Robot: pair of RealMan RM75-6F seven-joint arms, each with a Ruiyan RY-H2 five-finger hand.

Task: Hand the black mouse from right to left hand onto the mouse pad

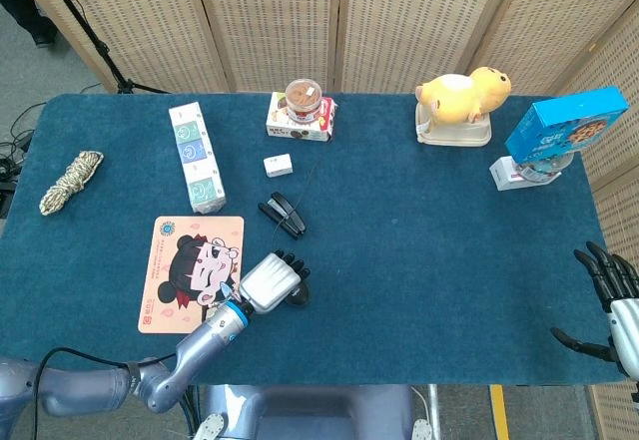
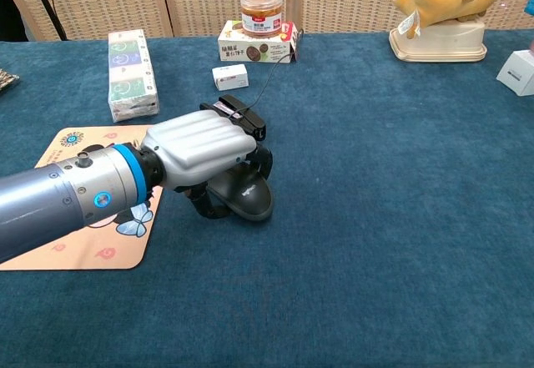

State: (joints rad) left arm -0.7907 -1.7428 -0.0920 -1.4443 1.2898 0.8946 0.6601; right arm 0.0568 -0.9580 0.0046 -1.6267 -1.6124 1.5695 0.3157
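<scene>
A: Where is the black mouse [image 2: 247, 197] found?

B: On the table [image 1: 419, 250], near its front edge, just right of the mouse pad [image 1: 192, 271]. It is gripped by the left hand [image 2: 200, 149], fingers curled over it.

A: And the right hand [image 1: 611, 305]?

B: Seen at the table's front right corner, fingers spread, nothing held.

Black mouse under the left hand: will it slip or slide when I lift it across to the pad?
The black mouse looks like rigid, smooth plastic with a rounded shell, so it may slip if the left hand only cups it from above. It sits flat on the cloth-covered table, so it likely drags rather than rolls. Probably light for its size. The mouse pad lies just beside it.
</scene>
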